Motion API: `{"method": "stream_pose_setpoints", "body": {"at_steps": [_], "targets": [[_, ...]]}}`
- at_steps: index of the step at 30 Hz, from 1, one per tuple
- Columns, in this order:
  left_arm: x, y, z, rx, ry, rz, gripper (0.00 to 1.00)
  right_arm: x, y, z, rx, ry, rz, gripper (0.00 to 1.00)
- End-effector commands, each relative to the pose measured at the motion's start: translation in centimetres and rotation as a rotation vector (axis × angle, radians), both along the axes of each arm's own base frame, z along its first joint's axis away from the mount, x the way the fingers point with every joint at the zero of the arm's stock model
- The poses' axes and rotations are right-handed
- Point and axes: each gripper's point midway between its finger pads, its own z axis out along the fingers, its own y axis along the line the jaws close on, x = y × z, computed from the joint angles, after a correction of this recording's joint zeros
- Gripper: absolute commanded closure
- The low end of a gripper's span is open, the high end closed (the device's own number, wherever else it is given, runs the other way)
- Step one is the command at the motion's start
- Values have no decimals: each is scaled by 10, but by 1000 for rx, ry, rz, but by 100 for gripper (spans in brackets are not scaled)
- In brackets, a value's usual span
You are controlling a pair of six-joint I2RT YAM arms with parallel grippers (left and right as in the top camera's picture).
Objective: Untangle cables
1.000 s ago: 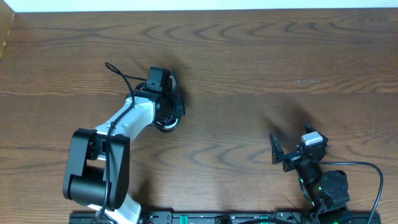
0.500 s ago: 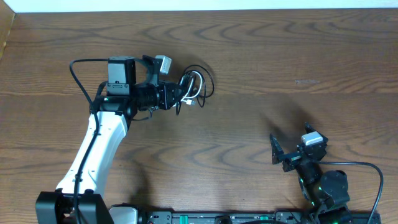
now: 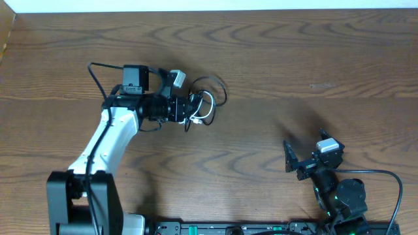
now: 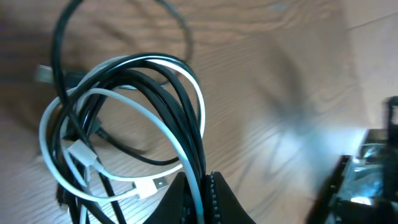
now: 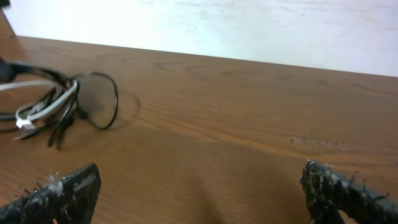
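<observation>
Pinching the thin black cord (image 4: 177, 96) and the thin white cord (image 4: 158, 60), our left gripper (image 4: 200, 186) is pressed together; their loops apparently hang above the brown wooden table (image 3: 294, 65). Our right gripper (image 5: 199, 190) stands spread, well apart.

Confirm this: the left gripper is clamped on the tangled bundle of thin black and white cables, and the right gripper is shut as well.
Wrong on the right gripper: it is open, not shut; the right wrist view shows its fingers spread wide apart. The left gripper is indeed clamped on the tangled bundle of thin black and white cables.
</observation>
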Motion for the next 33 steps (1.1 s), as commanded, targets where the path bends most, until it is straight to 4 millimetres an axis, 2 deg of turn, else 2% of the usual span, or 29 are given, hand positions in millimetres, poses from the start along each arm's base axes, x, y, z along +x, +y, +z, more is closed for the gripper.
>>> {"method": "stream_pose_setpoints", "body": {"at_steps": [1, 7, 14, 18, 20, 27, 33], "targets": [[-3, 17, -35, 116, 54, 28, 92, 0, 0, -2, -16, 0, 2, 1], [-6, 23, -64, 165, 119, 31, 92, 0, 0, -2, -16, 0, 2, 1], [-7, 26, -72, 183, 141, 35, 83, 0, 0, -2, -16, 0, 2, 1], [-6, 27, -73, 192, 140, 38, 74, 0, 0, -2, -16, 0, 2, 1], [-6, 29, -75, 208, 140, 44, 63, 0, 0, -2, -16, 0, 2, 1], [-4, 30, -75, 212, 133, 46, 40, 0, 0, -2, -16, 0, 2, 1], [0, 31, -75, 217, 128, 66, 38, 0, 0, -2, -16, 0, 2, 1]]}}
